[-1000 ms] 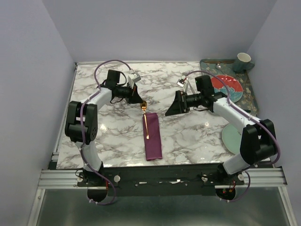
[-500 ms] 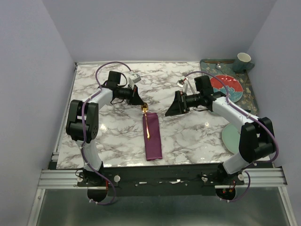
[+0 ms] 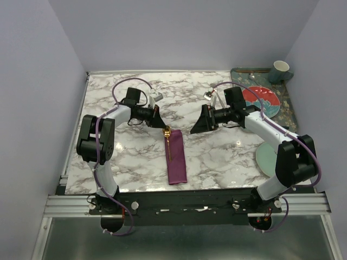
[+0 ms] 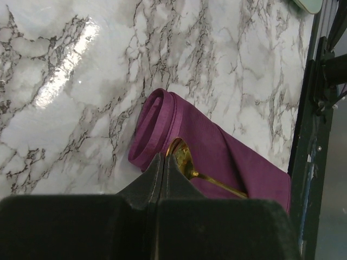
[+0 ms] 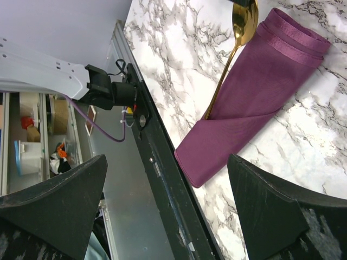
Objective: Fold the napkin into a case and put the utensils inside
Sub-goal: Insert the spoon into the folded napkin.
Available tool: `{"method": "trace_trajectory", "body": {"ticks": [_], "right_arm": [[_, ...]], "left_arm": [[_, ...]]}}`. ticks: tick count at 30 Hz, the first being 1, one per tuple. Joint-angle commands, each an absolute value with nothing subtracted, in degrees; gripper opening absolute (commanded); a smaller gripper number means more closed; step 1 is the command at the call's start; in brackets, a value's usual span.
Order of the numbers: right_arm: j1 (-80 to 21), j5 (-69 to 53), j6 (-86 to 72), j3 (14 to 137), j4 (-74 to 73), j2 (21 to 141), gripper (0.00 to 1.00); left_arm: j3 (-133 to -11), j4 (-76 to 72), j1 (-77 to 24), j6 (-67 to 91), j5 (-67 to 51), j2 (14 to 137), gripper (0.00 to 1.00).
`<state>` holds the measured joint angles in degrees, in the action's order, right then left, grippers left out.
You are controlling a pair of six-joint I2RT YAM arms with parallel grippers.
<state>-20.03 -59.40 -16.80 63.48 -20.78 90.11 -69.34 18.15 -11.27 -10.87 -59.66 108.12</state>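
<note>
At table centre, near side: case (image 3: pixel 175 157) lies flat on the marble, long axis running near to far. Spoon (image 3: pixel 169 143) rests on it, bowl just past the far end, handle running under the diagonal fold.

Left gripper (image 3: pixel 162 125): jaws shut tight, tips touching the bowl's rim; can't tell whether the rim is pinched.

Right gripper (image 3: pixel 198 125): spread wide, nothing held, just right of the case's far end.

Green plate (image 3: pixel 265 157) at right edge, well apart; cup (image 3: pixel 281 69) far right.
</note>
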Motion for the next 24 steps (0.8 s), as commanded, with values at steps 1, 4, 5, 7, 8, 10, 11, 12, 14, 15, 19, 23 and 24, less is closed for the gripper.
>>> {"method": "trace_trajectory", "body": {"ticks": [1, 4, 5, 7, 8, 10, 11, 12, 14, 15, 19, 23, 24], "right_arm": [[-19.9, -60.8, -15.6, 65.1, -22.1, 90.9, 1.00], [-20.0, -60.8, -15.7, 65.2, -22.1, 90.9, 1.00], [-19.9, -60.9, -15.6, 65.2, -22.1, 91.0, 1.00], [-19.9, -60.9, -15.6, 65.2, -22.1, 91.0, 1.00], [-20.0, -60.9, -15.7, 65.2, -22.1, 90.9, 1.00], [-19.9, -60.9, -15.6, 65.2, -22.1, 90.8, 1.00], [-19.9, -60.9, -15.5, 65.1, -22.2, 90.7, 1.00], [-19.9, -60.9, -15.5, 65.1, -22.2, 90.7, 1.00], [-19.9, -60.9, -15.4, 65.1, -22.3, 90.8, 1.00], [-19.9, -60.9, -15.4, 65.1, -22.3, 90.7, 1.00], [-19.9, -60.8, -15.3, 65.3, -22.4, 90.9, 1.00], [-19.9, -60.8, -15.1, 65.6, -22.5, 90.9, 1.00], [-19.9, -60.8, -15.1, 65.7, -22.5, 91.0, 1.00]], "left_arm": [[-67.4, 18.6, -12.0, -9.7, -62.4, 107.8, 0.00], [-66.4, 17.6, -12.2, -8.4, -62.5, 107.8, 0.00], [-66.1, 17.0, -12.3, -8.1, -62.3, 107.8, 0.00], [-65.7, 16.7, -12.4, -7.6, -62.2, 107.9, 0.00], [-65.6, 16.4, -12.6, -7.4, -62.1, 108.0, 0.00], [-65.3, 16.1, -12.8, -7.2, -62.1, 108.0, 0.00], [-65.1, 16.0, -13.1, -7.1, -62.1, 108.0, 0.00], [-64.8, 15.9, -13.3, -7.1, -62.1, 107.9, 0.00], [-64.4, 15.7, -13.7, -7.1, -62.0, 107.9, 0.00], [-64.2, 15.6, -13.9, -7.0, -62.0, 107.9, 0.00], [-63.1, 15.0, -14.6, -6.7, -61.7, 107.8, 0.00], [-61.8, 13.5, -14.9, -5.6, -61.4, 107.5, 0.00], [-61.3, 13.3, -15.0, -5.5, -61.4, 107.5, 0.00]]}}
